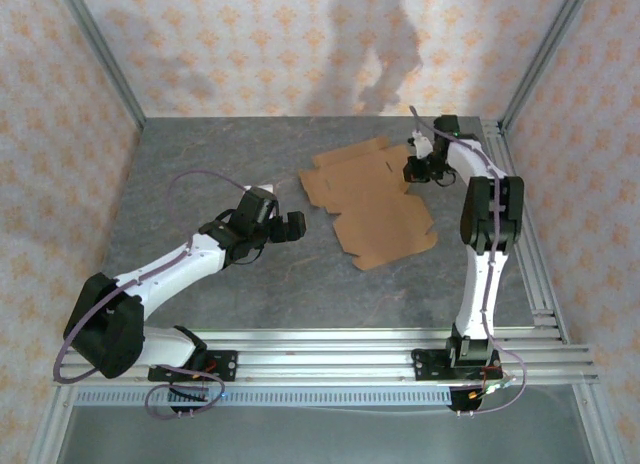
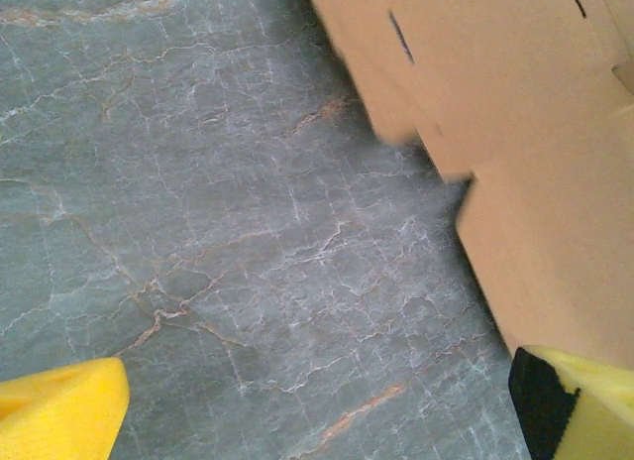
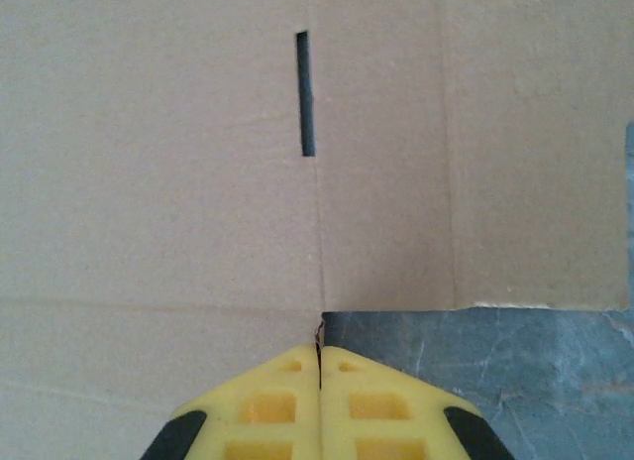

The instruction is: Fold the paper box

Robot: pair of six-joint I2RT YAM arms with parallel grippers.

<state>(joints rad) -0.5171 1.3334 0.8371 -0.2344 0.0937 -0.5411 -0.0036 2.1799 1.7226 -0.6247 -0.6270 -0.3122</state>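
Starting from the left, the left gripper is seen at 9 o'clock of the paper box, near its edge, with yellow pads held wide apart over the grey table. The box is laid flat and unfolded, toward 2 o'clock of the table's centre. At its 2 o'clock edge the right gripper is seen with fingers pressed together, tips at a notch corner below a slit; whether cardboard is nipped cannot be told.
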